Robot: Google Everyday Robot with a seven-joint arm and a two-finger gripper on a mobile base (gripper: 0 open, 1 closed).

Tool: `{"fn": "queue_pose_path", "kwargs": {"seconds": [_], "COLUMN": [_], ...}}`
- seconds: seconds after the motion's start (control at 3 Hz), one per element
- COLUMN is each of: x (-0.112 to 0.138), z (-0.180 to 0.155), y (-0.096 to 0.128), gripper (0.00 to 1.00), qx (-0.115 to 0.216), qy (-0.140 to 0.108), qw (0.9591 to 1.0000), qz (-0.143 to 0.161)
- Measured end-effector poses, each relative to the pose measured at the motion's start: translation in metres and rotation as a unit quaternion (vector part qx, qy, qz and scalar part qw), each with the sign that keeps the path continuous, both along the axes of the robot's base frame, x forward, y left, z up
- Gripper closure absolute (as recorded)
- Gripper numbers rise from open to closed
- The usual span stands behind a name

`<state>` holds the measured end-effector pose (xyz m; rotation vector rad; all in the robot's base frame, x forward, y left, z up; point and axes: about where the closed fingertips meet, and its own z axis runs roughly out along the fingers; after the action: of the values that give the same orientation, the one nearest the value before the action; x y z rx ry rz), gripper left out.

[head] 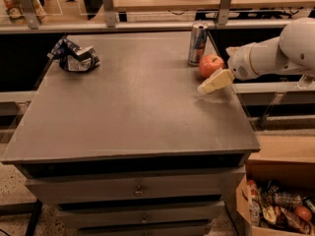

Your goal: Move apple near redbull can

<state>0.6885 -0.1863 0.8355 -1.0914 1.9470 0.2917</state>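
The apple (209, 65), round and red-orange, rests on the grey table (138, 107) at the far right. It is just to the right front of the redbull can (198, 44), a slim silver and blue can standing upright, and almost touches it. My gripper (216, 73) comes in from the right on a white arm (275, 55). It is open around the apple. Its cream front finger (215, 81) lies a little in front of the apple, apart from it. The rear finger is mostly hidden behind the apple.
A crumpled blue-and-white foil snack bag (75, 56) lies at the table's far left. A cardboard box (278, 210) of wrappers and bottles stands on the floor at the lower right. Shelving with metal posts (107, 5) runs behind the table.
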Motion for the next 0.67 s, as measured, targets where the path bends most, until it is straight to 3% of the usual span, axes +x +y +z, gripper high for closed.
{"fn": "queue_pose_path", "kwargs": {"seconds": [0.67], "x": [-0.012], "z": [0.022], "y": [0.003], "gripper": [0.00], "qx": [-0.025], "qy": [-0.019], "qw": [0.9995], "qz": [0.006]}}
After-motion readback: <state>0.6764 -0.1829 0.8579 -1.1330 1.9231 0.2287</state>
